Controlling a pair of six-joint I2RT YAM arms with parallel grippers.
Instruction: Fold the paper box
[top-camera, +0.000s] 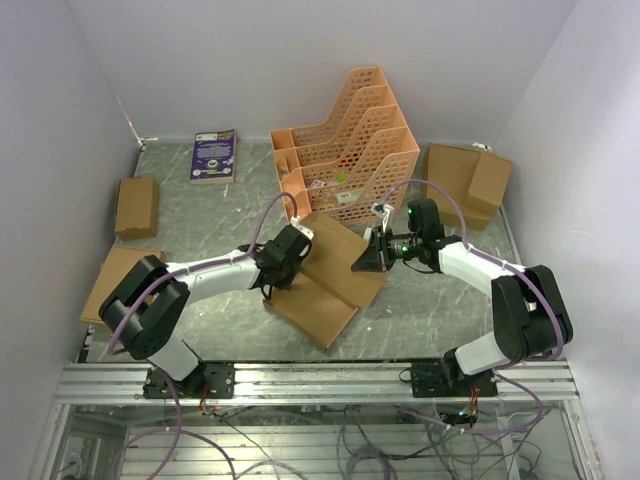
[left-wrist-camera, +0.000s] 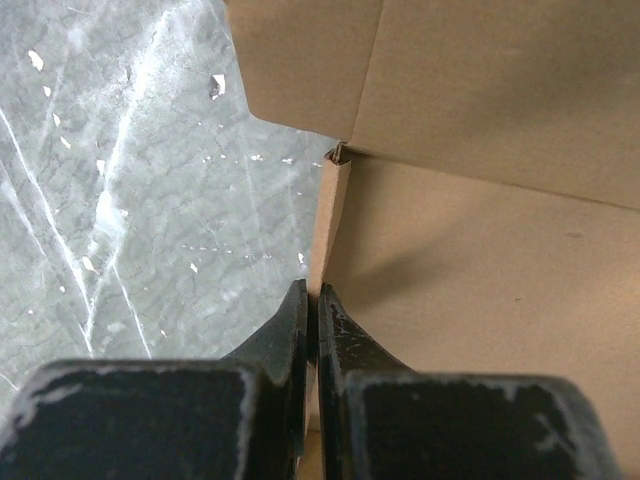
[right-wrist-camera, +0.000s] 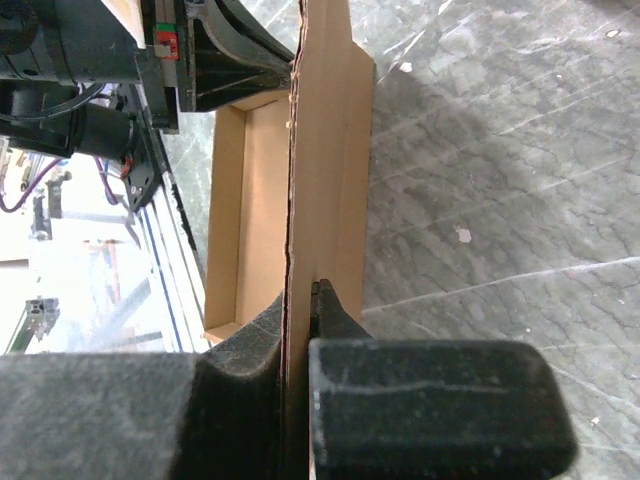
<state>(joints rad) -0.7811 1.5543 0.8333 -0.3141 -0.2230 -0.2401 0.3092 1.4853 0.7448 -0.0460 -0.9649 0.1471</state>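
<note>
The paper box (top-camera: 330, 265) lies mid-table as a half-folded brown sheet, with a shallow tray part in front and a broad lid panel raised behind it. My left gripper (top-camera: 287, 262) is at its left side. In the left wrist view it (left-wrist-camera: 313, 296) is shut on a thin upright side wall of the paper box (left-wrist-camera: 480, 260). My right gripper (top-camera: 366, 259) is at the right edge of the lid. In the right wrist view it (right-wrist-camera: 300, 296) is shut on that panel of the paper box (right-wrist-camera: 328, 140), seen edge-on, with the tray part beyond.
An orange lattice file rack (top-camera: 350, 140) stands just behind the box. A purple book (top-camera: 214, 155) lies at the back left. Ready-made brown boxes sit at the left (top-camera: 136, 205) and the back right (top-camera: 468, 180). A flat cardboard piece (top-camera: 112, 280) lies at the left edge.
</note>
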